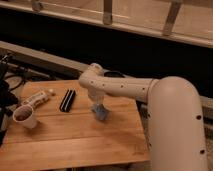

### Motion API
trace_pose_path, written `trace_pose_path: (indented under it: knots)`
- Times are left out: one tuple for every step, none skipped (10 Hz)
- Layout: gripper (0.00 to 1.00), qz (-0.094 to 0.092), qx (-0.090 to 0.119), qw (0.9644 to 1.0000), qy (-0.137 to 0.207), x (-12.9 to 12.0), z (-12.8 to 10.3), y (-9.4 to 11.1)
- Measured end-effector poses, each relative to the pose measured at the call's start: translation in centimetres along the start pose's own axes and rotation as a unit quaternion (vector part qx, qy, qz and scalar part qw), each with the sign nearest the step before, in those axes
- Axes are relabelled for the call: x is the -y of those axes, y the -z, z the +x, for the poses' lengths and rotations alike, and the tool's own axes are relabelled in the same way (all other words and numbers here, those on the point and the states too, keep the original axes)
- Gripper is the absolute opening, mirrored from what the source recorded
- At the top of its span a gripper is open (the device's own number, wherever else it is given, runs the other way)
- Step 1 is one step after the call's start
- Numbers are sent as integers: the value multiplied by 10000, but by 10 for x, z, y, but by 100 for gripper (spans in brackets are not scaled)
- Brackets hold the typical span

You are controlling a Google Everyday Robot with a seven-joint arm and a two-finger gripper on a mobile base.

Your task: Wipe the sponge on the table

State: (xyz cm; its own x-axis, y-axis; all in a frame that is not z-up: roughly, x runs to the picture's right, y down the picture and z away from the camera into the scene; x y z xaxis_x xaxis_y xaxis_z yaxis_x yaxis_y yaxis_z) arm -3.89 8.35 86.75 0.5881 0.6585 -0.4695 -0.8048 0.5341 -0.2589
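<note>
The light-blue sponge [100, 112] rests against the wooden table [75, 140] right of its middle. My gripper [97, 105] comes down onto it from above at the end of the white arm [120, 87] and appears to hold its top. The sponge's upper part is hidden by the gripper. Its lower end touches the tabletop.
A black ridged bar [67, 100] lies left of the sponge. A paper cup with dark contents [25, 116] stands near the left edge, with a small bottle lying on its side [39, 98] behind it. The table's right edge is close to the arm's large white body [175, 130].
</note>
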Motion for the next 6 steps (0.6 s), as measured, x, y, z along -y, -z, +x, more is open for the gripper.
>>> trace_pose_path:
  knots:
    - [0,15,-9,10000,22,-2,1,0]
    - [0,35,-18,10000,75,-8,4,2]
    - [0,62,-31,9998,166,-17,10,4]
    - [0,83,-40,9997,222,-20,14,5]
    - [0,98,-35,9997,233,-20,14,5]
    - [0,121,-38,9995,283,-21,11,6]
